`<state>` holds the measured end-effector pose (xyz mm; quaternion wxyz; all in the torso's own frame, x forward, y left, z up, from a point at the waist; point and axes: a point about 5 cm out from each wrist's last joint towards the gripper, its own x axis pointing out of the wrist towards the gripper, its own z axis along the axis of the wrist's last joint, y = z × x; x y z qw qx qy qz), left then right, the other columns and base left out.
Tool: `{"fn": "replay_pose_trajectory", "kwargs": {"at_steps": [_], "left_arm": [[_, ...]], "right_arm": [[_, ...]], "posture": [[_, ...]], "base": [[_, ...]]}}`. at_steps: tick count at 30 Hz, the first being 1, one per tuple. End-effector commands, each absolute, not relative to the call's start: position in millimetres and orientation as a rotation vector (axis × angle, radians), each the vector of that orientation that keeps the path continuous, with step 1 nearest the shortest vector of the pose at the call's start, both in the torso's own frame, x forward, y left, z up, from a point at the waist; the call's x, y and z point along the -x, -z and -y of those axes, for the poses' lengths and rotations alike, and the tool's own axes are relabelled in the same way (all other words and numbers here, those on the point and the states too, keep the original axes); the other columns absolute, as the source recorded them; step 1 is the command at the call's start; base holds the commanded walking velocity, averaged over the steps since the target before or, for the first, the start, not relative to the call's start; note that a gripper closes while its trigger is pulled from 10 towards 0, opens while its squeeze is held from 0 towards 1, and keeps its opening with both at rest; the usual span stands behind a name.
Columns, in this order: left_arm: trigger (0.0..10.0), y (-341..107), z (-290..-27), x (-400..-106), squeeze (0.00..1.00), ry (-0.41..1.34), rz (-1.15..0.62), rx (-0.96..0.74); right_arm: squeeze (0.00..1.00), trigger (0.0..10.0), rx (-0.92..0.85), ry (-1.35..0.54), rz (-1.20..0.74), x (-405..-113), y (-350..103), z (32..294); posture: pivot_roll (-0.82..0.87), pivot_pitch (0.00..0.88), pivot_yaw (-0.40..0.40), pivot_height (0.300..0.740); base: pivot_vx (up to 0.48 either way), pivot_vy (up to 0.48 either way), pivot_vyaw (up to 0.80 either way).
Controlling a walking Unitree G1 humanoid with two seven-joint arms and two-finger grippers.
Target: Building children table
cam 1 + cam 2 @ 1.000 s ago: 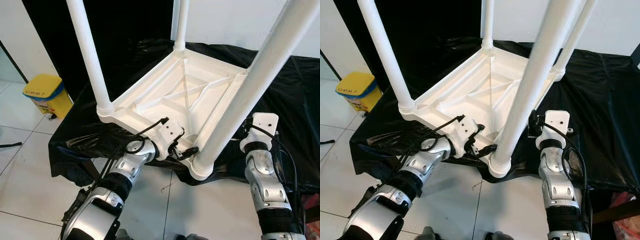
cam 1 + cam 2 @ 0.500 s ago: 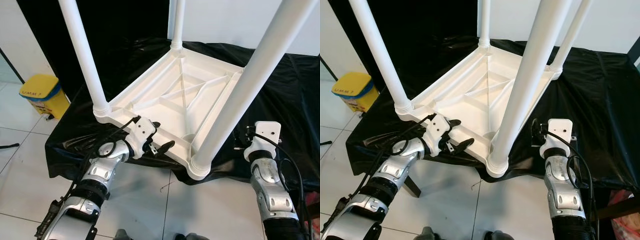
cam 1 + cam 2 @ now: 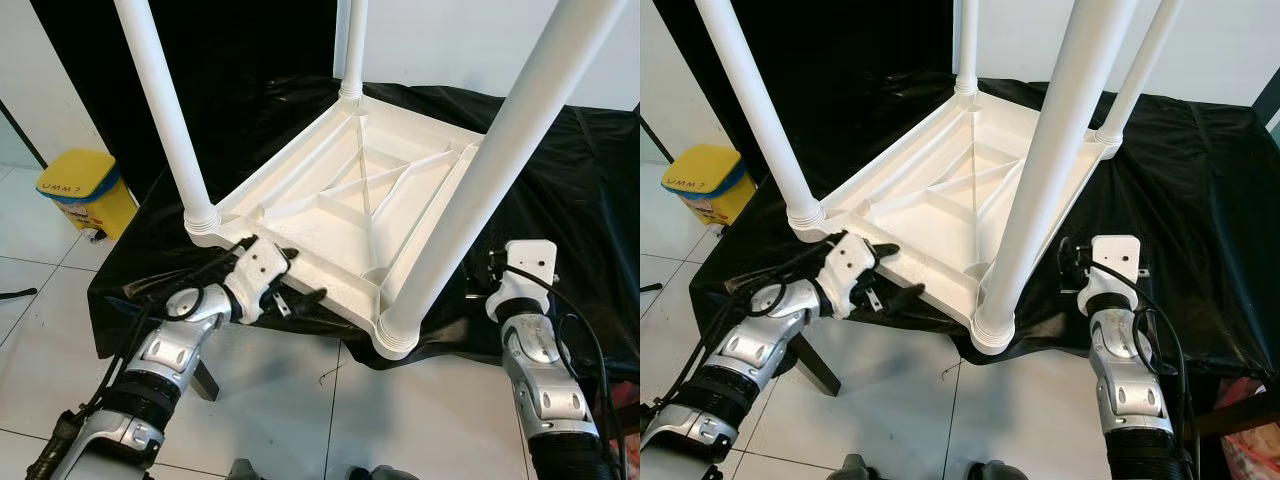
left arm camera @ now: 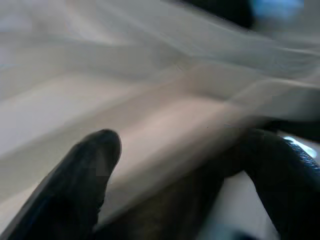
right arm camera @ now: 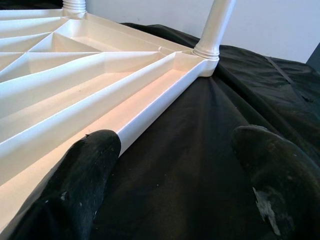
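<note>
I've got the white children's table [image 3: 350, 200] upside down on the black-draped tabletop [image 3: 560, 200], its ribbed underside facing up and four legs standing tall, the nearest leg [image 3: 480, 170] at about five o'clock of the frame and the left leg [image 3: 165, 110] at nine o'clock. My left claw [image 3: 300, 297] sits at the near edge of the table, around seven o'clock from its centre, fingers parted and pointing across the rim. From the head I can't say whether it touches; the left wrist camera is badly blurred, but there I see one dark finger [image 4: 75, 190] below the pale plastic and the other off to the side, a wide spread with the rim between them. My right claw [image 5: 175, 165] is beyond the white wrist block [image 3: 528, 265] at four o'clock of the near leg, so the head cameras hide its tips; the right wrist camera fills that in, showing both fingers [image 5: 70, 185] wide apart over the black cloth, just beside the table's side rail, holding nothing. A yellow bin [image 3: 85, 190] stands on the tiled floor [image 3: 300, 420] at nine o'clock.
</note>
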<state>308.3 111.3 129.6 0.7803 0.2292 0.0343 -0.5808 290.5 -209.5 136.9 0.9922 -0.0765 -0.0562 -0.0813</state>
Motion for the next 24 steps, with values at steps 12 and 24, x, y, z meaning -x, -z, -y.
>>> {"fn": "replay_pose_trajectory", "kwargs": {"at_steps": [12,24], "left_arm": [[10.0,-121,-105,-338,0.0,1.135,-0.199,-0.746],[10.0,-125,-93,-359,0.0,1.065,-0.289,-0.754]], "right_arm": [[0.0,10.0,0.143,0.195,0.1,-289,-136,215],[0.0,10.0,0.141,0.213,0.103,-288,-137,215]], "posture": [[-0.01,0.102,-0.048,0.74],[-0.02,0.112,-0.029,0.74]], "base": [[0.0,0.0,0.0],[0.0,0.0,0.0]]}}
